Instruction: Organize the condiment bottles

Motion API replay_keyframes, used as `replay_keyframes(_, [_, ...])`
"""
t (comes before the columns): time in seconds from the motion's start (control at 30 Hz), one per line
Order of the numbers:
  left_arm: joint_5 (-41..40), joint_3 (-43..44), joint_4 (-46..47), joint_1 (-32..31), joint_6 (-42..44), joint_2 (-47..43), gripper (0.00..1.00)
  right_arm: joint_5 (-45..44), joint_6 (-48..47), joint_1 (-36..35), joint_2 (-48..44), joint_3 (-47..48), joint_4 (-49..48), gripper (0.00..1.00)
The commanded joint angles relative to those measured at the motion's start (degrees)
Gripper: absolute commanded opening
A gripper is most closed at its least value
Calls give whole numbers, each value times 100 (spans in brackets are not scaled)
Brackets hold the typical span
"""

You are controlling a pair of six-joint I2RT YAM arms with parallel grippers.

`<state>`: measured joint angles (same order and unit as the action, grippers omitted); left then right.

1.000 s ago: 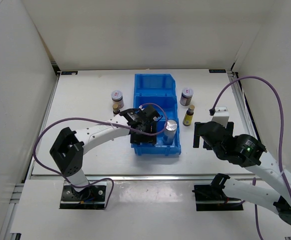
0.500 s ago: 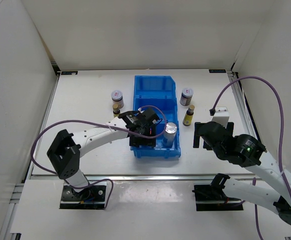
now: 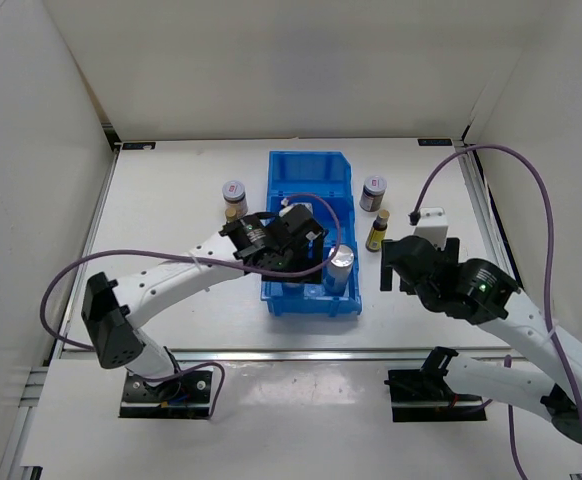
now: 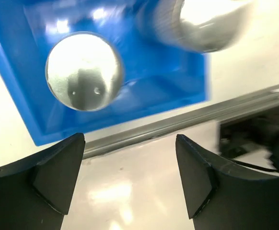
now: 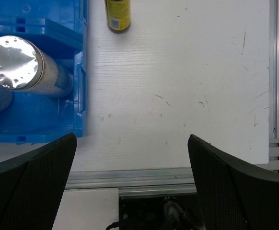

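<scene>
Blue bin (image 3: 311,165): its near compartment holds both silver-topped cylinders (image 4: 84,71); jars (image 3: 234,190) and amber bottles (image 3: 376,232) stand on the table (image 3: 171,200), one of each at either side. Left gripper (image 4: 130,141), above the cylinders, and right gripper (image 5: 132,139), right of the bin, are spread wide, holding nothing. Since one second ago, the left elbow (image 3: 106,318) has swung leftward.

bin (image 3: 311,165): blue | cylinder top (image 4: 84,70): silver | bottle (image 5: 117,14): amber, yellow label | cable (image 3: 496,148): purple

Bin (image 3: 311,165): centre of table (image 3: 171,180).
Cylinders (image 4: 84,71): in bin's near compartment.
Left jar (image 3: 234,190): beside bin, behind left bottle (image 3: 232,212).
Right jar (image 3: 374,188): beside bin, behind right bottle (image 3: 377,232).
</scene>
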<state>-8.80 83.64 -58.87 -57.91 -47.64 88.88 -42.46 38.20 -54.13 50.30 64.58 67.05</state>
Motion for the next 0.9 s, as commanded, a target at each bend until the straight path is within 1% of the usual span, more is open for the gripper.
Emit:
replay_keyframes(0.0, [-543,688,-300,-45,202,-590,87,-289,-233,-1,233,283,-323,100])
replay_keyframes(0.07, [-858,1091,-528,-45,403,-653,88,-394,-399,-1,365,362,-428,100])
replay_keyframes(0.13, [-1132,1312,-677,7,605,-793,93,-448,-715,52,559,433,-804,100])
replay_keyframes(0.17, [-1333,1391,-817,95,798,-793,95,-326,-882,156,646,555,-938,100])
replay_keyframes(0.2, [-1335,1392,-819,226,896,-889,98,-211,-1041,348,839,608,-1052,100])
replay_keyframes(0.23, [-1396,1392,-888,602,1071,-1029,99,138,-1347,620,1067,661,-1271,100])
replay_keyframes(0.27, [-1449,1305,-889,823,1177,-1118,100,376,-1498,623,1069,714,-1369,100])
replay_keyframes(0.3, [-1449,1252,-889,1051,1291,-1197,100,657,-1621,997,1339,784,-1448,100])
replay_keyframes(0.33, [-1449,1252,-889,1515,1431,-1346,100,947,-1848,1201,1490,932,-1510,100])
replay_keyframes(0.37, [-1502,1156,-889,1737,1554,-1408,100,1211,-1920,1568,1648,1038,-1562,100])
replay_keyframes(0.4, [-1572,1051,-889,1974,1799,-1409,100,1570,-1973,1729,1954,1144,-1563,100])
replay_keyframes(0.43, [-1633,954,-741,2211,1985,-1487,100,1704,-1974,1869,2079,1232,-1563,100])
replay_keyframes(0.47, [-1791,831,-627,2640,2169,-1549,100,1784,-2052,2097,2202,1355,-1667,100])
replay_keyframes(0.53, [-1871,374,-346,3064,2556,-1549,100,2108,-2141,2309,2518,1452,-1721,100])
replay_keyframes(0.57, [-1680,242,-144,3554,2627,-1601,100,2180,-2202,2476,2737,1505,-1782,97])
replay_keyframes(0.6, [-1547,110,-3,3776,2628,-1602,100,2259,-2202,2547,2844,1584,-1835,95])
replay_keyframes(0.63, [-1381,-222,138,3996,2715,-1602,100,2338,-2255,2617,2949,1584,-1888,93])
replay_keyframes(0.67, [-996,-373,365,4381,2716,-1654,100,2504,-2316,2775,3150,1645,-1949,88])
replay_keyframes(0.7, [-836,-531,368,4524,2768,-1655,100,2505,-2317,2854,3257,1646,-2019,85])
replay_keyframes(0.73, [-686,-811,603,4638,2769,-1716,100,2723,-2317,2934,3353,1646,-2020,83])
replay_keyframes(0.77, [-432,-927,709,4727,2769,-1716,100,2830,-2386,3074,3520,1646,-2081,82])
replay_keyframes(0.87, [-61,-1183,974,4911,2707,-1787,100,3076,-2440,3259,3758,1646,-2283,77])
